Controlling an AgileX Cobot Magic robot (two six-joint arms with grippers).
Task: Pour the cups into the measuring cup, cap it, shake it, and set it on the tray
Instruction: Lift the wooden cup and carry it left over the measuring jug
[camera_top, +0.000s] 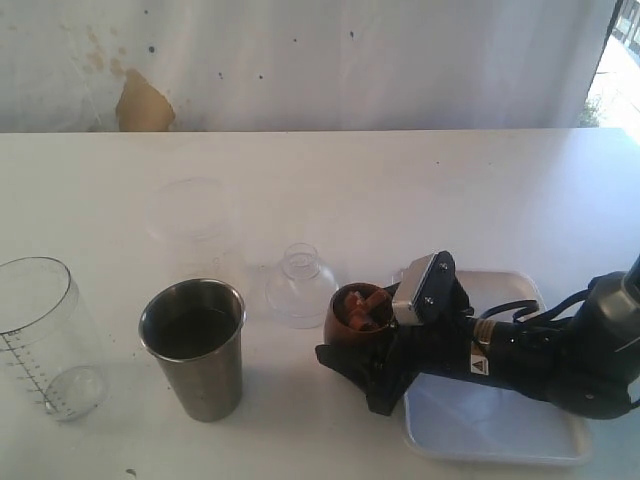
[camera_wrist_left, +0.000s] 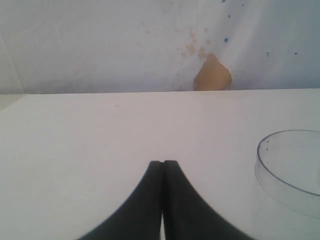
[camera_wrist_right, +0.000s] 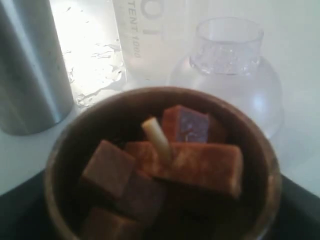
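Set on either side of the wood cup (camera_top: 338, 325), clamped, not merely flanking: right fingers (camera_wrist_right: 300, 210) black at both flanks of the bowl, contact not visible. Reaching in from 4 o'clock in the exterior view, right arm (camera_top: 520, 352) lying over the tray (camera_top: 490, 425). Wood cup upright on the worktop (camera_top: 420, 190), axis vertical, filled with brown chunks (camera_wrist_right: 200, 167) and one pale stick (camera_wrist_right: 157, 137). Far off at 9 o'clock from it, measuring cup (camera_top: 45, 335), upright, mouth open, looking empty; tumbler (camera_top: 200, 370) standing between the two. Just beside the wood cup at 11 o'clock, clear dome cap (camera_top: 300, 287); frosted cup (camera_top: 190, 225) farther out toward 10. Pressed shut on nothing, left fingers (camera_wrist_left: 150, 200) above bare worktop; left arm out of the exterior view. Right arm plainly nearer, so probably its job: lift, carry toward 9 o'clock clear of the tumbler, tip over the measuring cup's mouth. Risk as judged: chunks spilling short if tilted early
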